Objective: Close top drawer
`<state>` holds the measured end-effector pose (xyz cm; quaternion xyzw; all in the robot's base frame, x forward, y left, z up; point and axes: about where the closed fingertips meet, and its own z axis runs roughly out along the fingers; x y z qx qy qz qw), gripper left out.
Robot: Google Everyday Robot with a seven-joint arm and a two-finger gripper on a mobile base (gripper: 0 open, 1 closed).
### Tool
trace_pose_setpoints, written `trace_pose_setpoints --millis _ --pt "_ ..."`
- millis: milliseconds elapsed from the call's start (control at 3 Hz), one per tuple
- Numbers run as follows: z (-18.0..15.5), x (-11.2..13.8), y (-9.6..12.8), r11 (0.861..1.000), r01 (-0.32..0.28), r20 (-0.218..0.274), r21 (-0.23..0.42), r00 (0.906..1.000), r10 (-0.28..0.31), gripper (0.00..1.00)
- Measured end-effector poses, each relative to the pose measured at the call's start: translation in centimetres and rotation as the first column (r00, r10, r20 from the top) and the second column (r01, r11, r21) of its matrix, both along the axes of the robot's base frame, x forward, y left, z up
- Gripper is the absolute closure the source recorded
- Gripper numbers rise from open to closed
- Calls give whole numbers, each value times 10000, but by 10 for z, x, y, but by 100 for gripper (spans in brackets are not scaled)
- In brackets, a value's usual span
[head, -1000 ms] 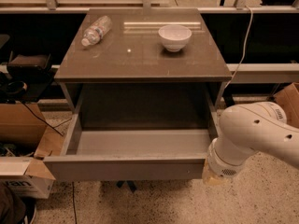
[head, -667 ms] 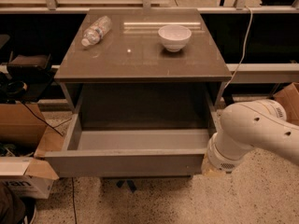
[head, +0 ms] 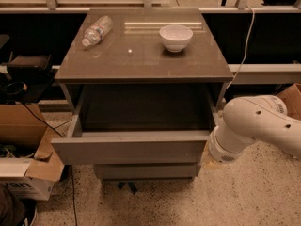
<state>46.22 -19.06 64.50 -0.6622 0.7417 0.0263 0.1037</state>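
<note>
The top drawer (head: 129, 147) stood pulled well out toward the near side of the grey bench (head: 141, 62); its plain flat front hung forward of the lower drawer front (head: 146, 171) beneath it, and its dark inside lay open to view under the bench top. On that top a clear plastic bottle (head: 96, 30) lay on its side at the far left; a white bowl (head: 176, 36) stood upright at the far right, well apart from the bottle.

The robot's white arm (head: 256, 124) came in from the right edge and bent down to the right end of the drawer front; its rounded wrist sat just beside that near right corner. The gripper (head: 207, 155) was at that same corner, low against the end of the drawer front and almost wholly hidden behind the wrist; it was closed, but I cannot tell whether it touched the drawer or had hold of anything.

Left of the bench an open cardboard box (head: 26, 171) sat on the speckled floor (head: 244, 197); a pale cable (head: 245, 46) ran down behind the bench on the right.
</note>
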Motion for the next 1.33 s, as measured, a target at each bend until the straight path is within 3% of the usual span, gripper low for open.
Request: trace_pose_setpoints --millis 667,1000,1333 --pt "-5 9 -3 9991 277 -3 -319 9996 -277 100" --pt "-4 42 -7 9976 362 620 -598 9975 -324 100" --pt "-3 48 -7 9977 370 732 -569 9968 -328 100"
